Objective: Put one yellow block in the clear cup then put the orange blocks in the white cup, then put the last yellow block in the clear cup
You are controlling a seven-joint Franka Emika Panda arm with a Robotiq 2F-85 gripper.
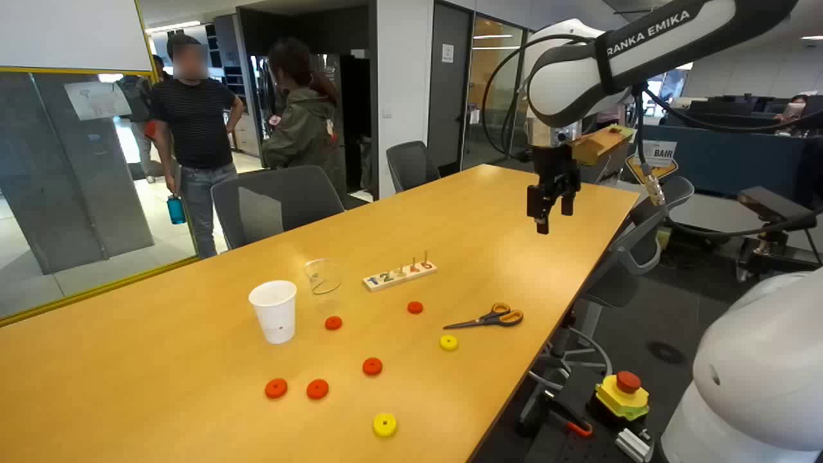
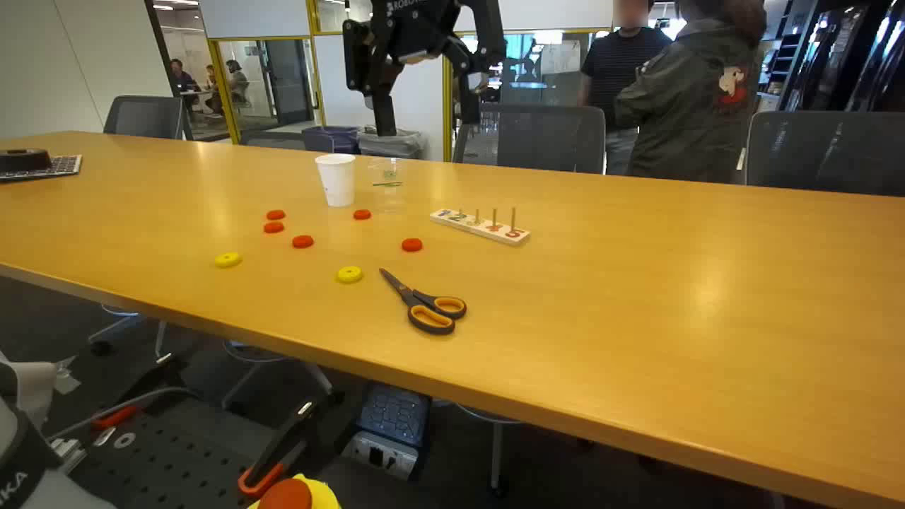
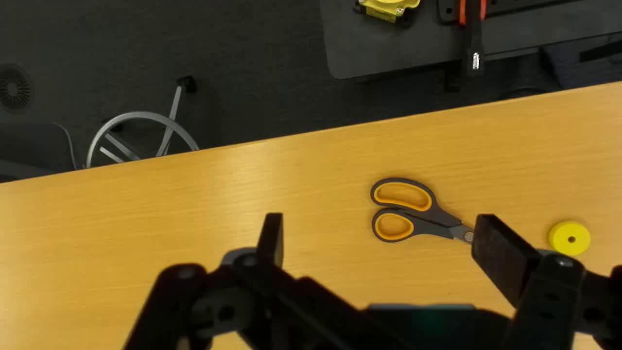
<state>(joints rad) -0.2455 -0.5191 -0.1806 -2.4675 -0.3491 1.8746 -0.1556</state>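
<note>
Two round yellow blocks with centre holes lie on the table, one near the scissors and one farther off. The wrist view shows one yellow block at the right. Several orange blocks lie scattered in both exterior views. The white cup stands upright beside the see-through clear cup. The white cup's bottom inside is hidden. My gripper is open and empty, high above the table; its fingers are wide apart in the wrist view.
Orange-handled scissors lie below the gripper in the wrist view. A wooden number board with pegs lies near the cups. The table edge runs on the robot's side. Chairs and people stand behind the table.
</note>
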